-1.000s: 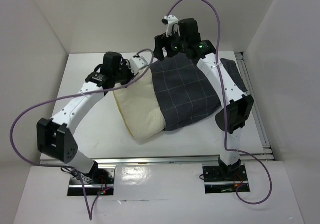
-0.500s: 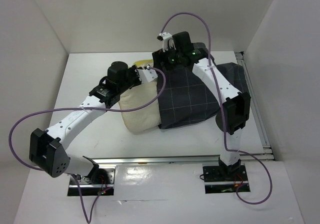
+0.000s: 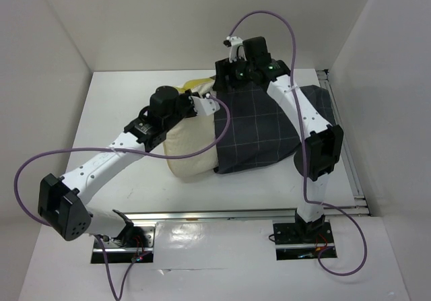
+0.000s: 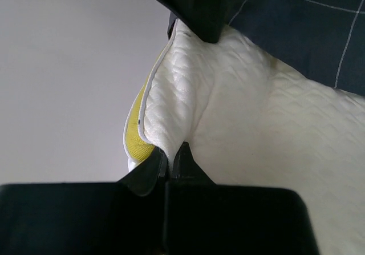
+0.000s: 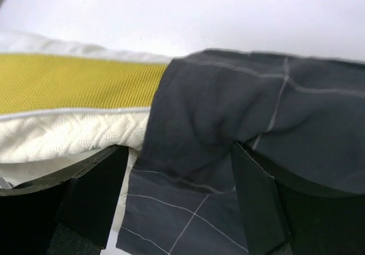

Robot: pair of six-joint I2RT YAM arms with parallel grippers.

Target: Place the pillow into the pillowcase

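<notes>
White walls (image 3: 60, 38) close off a white surface (image 3: 121, 106) on the left, far and right sides, and a metal rail (image 3: 222, 215) runs along its near edge. The pillow (image 3: 192, 146) lies near the middle, a little toward the far side. Its cover is a quilted cream, with white piping along the seam and a yellow mesh side band (image 5: 74, 81) on the far edge. Only its left part is bare. The rest sits inside the pillowcase (image 3: 259, 129), a dark charcoal cloth crossed by thin pale grid lines. The mouth of the pillowcase runs across the pillow from far to near.

The left claw (image 4: 171, 161) is pinched shut on the piped seam at the pillow's far left corner, just beside the mouth of the pillowcase. The right claw (image 5: 177, 181) hangs over the far edge where band and cloth meet. Its fingers (image 5: 97, 192) stand wide apart, with a fold of the pillowcase draped down between them and not clamped.

A purple cable (image 3: 225, 122) from the left arm loops over the bare part of the pillow. Bare surface stretches from the pillow's left edge to the left wall, and a narrower strip separates it from the far wall. The right end of the pillowcase reaches close to the surface's right rim. The pillow's near edge lies near the rail but apart from it.
</notes>
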